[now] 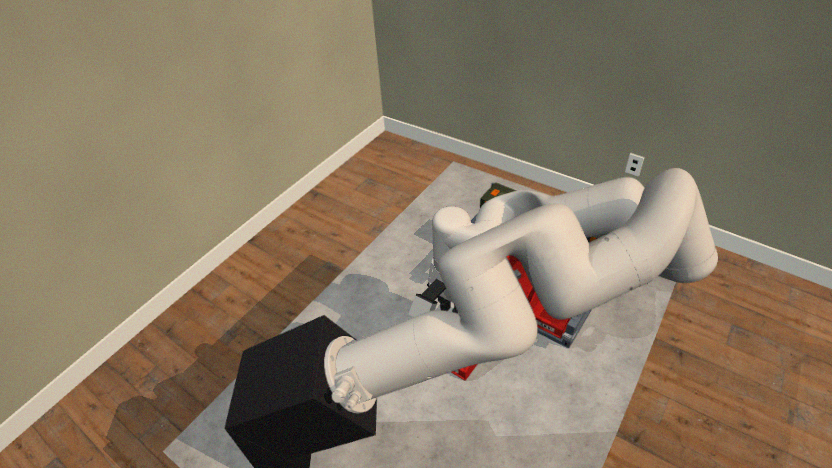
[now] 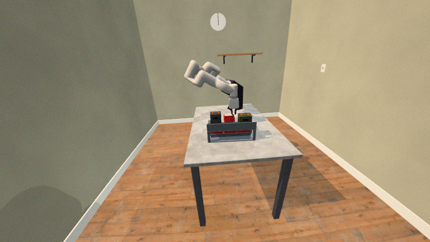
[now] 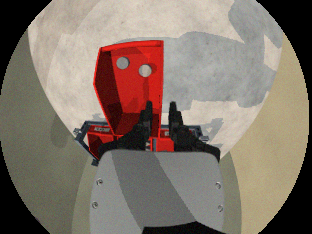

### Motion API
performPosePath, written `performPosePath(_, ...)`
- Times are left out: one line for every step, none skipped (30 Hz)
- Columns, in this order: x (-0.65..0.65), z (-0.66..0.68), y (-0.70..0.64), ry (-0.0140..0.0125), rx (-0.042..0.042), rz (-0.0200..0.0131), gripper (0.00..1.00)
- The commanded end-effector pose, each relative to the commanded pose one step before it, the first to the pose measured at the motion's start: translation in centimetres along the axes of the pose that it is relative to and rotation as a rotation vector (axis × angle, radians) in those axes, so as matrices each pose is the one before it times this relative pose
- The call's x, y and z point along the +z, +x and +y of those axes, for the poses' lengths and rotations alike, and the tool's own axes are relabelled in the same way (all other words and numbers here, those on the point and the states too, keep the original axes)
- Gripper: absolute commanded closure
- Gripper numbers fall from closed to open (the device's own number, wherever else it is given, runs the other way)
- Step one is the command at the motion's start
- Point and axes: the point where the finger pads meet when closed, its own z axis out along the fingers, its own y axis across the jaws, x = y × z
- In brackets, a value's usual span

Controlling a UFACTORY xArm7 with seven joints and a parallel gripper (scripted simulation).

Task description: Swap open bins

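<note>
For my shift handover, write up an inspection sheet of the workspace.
Surface: grey table top, mottled, with shadows.
Job's things: red open bin on the table top, two round grey parts inside; grey shelf holding red bins, its vacant place not discernible.
Clutter: black box and olive box by the shelf; exact support unclear.
Gripper: tool partly open, nothing held, over the bin's side.
Cables: nothing seen.
Surroundings: plank floor, plain walls, wall clock.
</note>
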Motion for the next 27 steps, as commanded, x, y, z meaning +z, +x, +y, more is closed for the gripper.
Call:
performPosePath(-0.697, 0.084, -0.066, -0.00225, -0.00064, -0.00203, 0.74)
performPosePath(0.000, 0.000, 0.000, 0.00000, 0.00000, 0.00000, 0.74)
performPosePath(0.000, 0.000, 0.000, 0.00000, 0.00000, 0.00000, 0.74)
performPosePath(-0.186, 0.000, -0.001, 0.00000, 0.00001, 0.00000, 0.74)
performPosePath(-0.187, 0.000, 0.000, 0.00000, 0.00000, 0.00000, 0.74)
performPosePath(-0.187, 0.000, 0.001, 0.00000, 0.00000, 0.00000, 0.74)
performPosePath(-0.185, 0.000, -0.001, 0.00000, 0.00001, 0.00000, 0.74)
performPosePath(-0.185, 0.000, 0.000, 0.00000, 0.00000, 0.00000, 0.74)
performPosePath(-0.184, 0.000, 0.000, 0.00000, 0.00000, 0.00000, 0.74)
performPosePath(-0.182, 0.000, 0.000, 0.00000, 0.00000, 0.00000, 0.74)
performPosePath(-0.181, 0.000, 0.001, 0.00000, 0.00000, 0.00000, 0.74)
performPosePath(-0.179, 0.000, -0.001, 0.00000, 0.00000, 0.00000, 0.74)
performPosePath(-0.177, 0.000, 0.000, 0.00000, 0.00000, 0.00000, 0.74)
performPosePath(-0.175, 0.000, 0.001, 0.00000, -0.00001, 0.00000, 0.74)
performPosePath(-0.171, 0.000, -0.001, 0.00000, 0.00000, 0.00000, 0.74)
performPosePath(-0.169, 0.000, 0.000, 0.00000, 0.00000, 0.00000, 0.74)
performPosePath(-0.166, 0.000, 0.001, 0.00000, -0.00001, 0.00000, 0.74)
performPosePath(-0.162, 0.000, -0.001, 0.00000, 0.00000, 0.00000, 0.74)
performPosePath(0.000, 0.000, 0.000, 0.00000, 0.00000, 0.00000, 0.74)
performPosePath(0.000, 0.000, 0.000, 0.00000, 0.00000, 0.00000, 0.74)
performPosePath(-0.159, 0.000, 0.000, 0.00000, 0.00000, 0.00000, 0.74)
performPosePath(-0.156, 0.000, 0.001, 0.00000, 0.00000, 0.00000, 0.74)
performPosePath(-0.152, 0.000, -0.001, 0.00000, 0.00000, 0.00000, 0.74)
performPosePath(-0.148, 0.000, 0.000, 0.00000, 0.00000, 0.00000, 0.74)
performPosePath(-0.144, 0.000, 0.001, 0.00000, 0.00000, 0.00000, 0.74)
performPosePath(-0.139, 0.000, 0.000, 0.00000, 0.00000, 0.00000, 0.74)
performPosePath(-0.135, 0.000, -0.001, 0.00000, 0.00000, 0.00000, 0.74)
